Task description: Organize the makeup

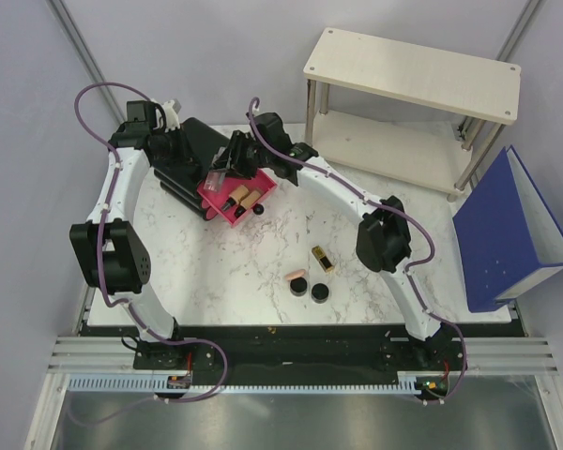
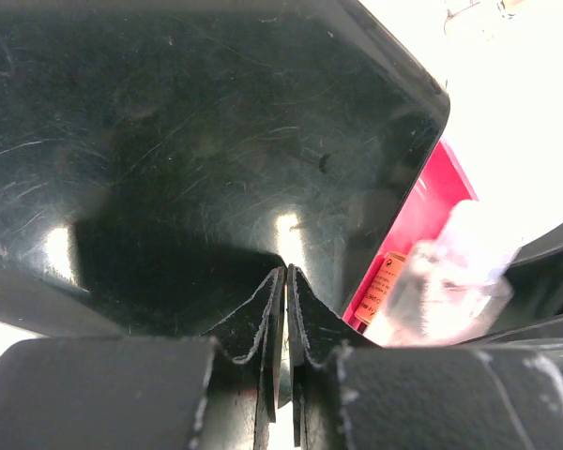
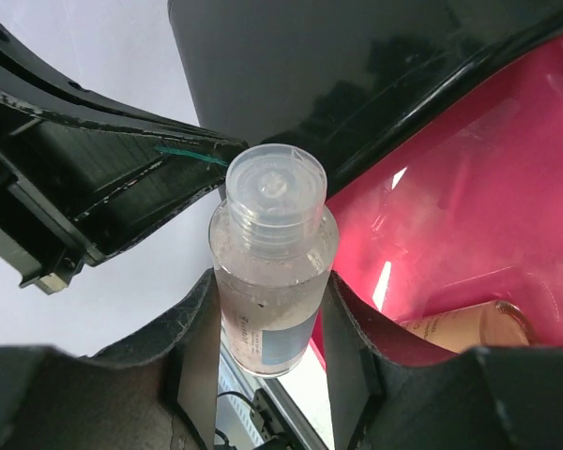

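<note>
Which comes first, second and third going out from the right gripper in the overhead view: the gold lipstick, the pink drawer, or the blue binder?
1. The pink drawer, right next to the right gripper, which holds a clear bottle.
2. The gold lipstick, mid-table toward the near edge.
3. The blue binder, on the table's right side.

Two black compacts point(image 1: 319, 293), one lipstick point(image 1: 325, 259), one clear bottle point(image 3: 272, 272)

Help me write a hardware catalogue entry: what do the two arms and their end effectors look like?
The left arm and right arm have white links with bulky black joint housings. A purple cable loops along each. The left end effector and right end effector each have two black fingers, scuffed whitish at the edges.
</note>
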You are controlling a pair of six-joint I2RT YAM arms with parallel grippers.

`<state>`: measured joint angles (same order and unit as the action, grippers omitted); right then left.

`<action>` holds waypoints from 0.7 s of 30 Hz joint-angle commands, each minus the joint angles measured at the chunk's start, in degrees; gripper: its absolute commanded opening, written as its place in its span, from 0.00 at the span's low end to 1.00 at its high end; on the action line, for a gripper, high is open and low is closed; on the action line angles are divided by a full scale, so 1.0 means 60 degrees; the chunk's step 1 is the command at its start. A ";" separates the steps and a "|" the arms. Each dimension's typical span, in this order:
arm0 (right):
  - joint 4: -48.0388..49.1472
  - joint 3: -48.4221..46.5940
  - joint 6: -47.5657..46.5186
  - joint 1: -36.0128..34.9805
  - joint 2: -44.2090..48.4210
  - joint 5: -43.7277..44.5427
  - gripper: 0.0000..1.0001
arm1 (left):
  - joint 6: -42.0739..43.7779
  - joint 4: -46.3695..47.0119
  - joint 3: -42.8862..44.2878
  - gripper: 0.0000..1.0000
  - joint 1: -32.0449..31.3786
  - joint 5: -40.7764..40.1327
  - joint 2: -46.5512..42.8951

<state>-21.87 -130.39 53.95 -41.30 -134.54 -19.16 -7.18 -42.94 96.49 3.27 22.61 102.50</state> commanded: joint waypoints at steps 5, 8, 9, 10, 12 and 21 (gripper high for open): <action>0.0788 0.0270 0.0222 0.0043 0.0391 0.0335 0.02 | 0.0655 -0.1955 -0.0539 0.13 0.0027 -0.0985 0.0876; 0.0817 0.0593 0.0192 0.0042 0.0524 0.0527 0.04 | 0.0655 -0.1941 -0.0525 0.13 0.0012 -0.0956 0.0905; 0.0817 0.0623 0.0192 0.0042 0.0538 0.0585 0.05 | 0.0655 -0.1955 -0.0510 0.13 0.0027 -0.0971 0.0905; 0.0817 0.0681 0.0192 0.0042 0.0524 0.0600 0.06 | 0.0655 -0.1955 -0.0495 0.13 0.0027 -0.0971 0.0905; 0.0745 0.0754 0.0134 -0.0001 0.0538 0.0745 0.09 | 0.0669 -0.1955 -0.0495 0.13 0.0012 -0.0971 0.0905; 0.0642 0.0945 -0.0173 -0.0119 0.0626 0.1039 0.30 | 0.0684 -0.1940 -0.0525 0.13 0.0027 -0.0971 0.0905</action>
<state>-20.27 -124.51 54.24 -41.50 -134.82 -14.24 -7.16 -43.00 96.77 3.27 22.63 102.74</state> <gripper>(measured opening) 0.463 0.131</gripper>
